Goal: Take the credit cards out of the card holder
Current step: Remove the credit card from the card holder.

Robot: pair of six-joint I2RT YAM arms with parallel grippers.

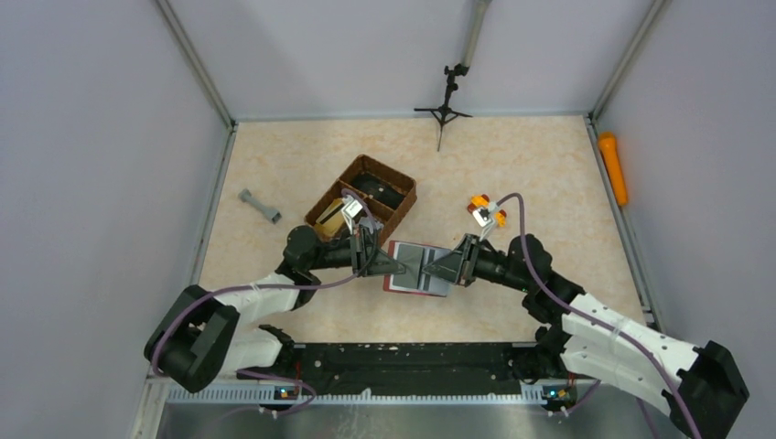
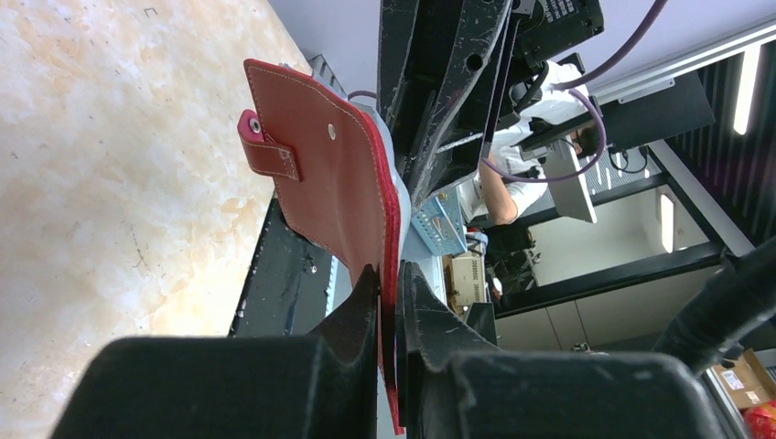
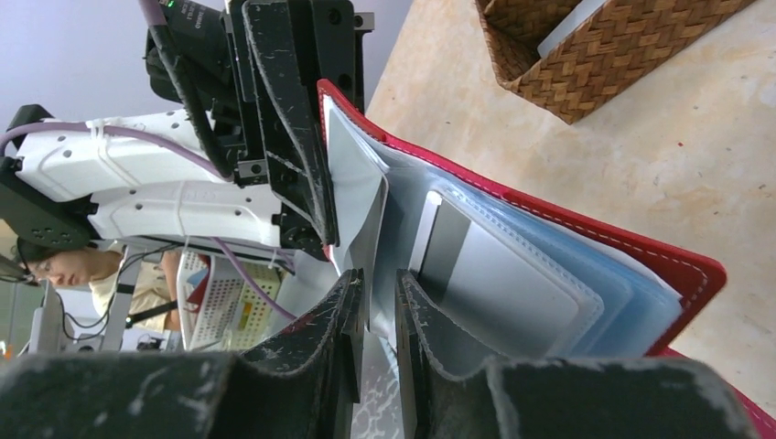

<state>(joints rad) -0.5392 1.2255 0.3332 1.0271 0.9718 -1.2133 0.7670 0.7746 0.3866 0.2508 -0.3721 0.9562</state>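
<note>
The dark red card holder hangs open between my two grippers, above the table. My left gripper is shut on its red cover; in the left wrist view the cover stands upright with its snap tab toward the table. My right gripper faces it from the right. In the right wrist view its jaws are closing at the holder's inner sleeves. A silver-grey card sits in a clear bluish sleeve beside them.
A brown woven basket stands just behind the left gripper, also in the right wrist view. A small grey dumbbell-shaped piece lies at the left. A black tripod stands at the back. An orange object lies beyond the right edge.
</note>
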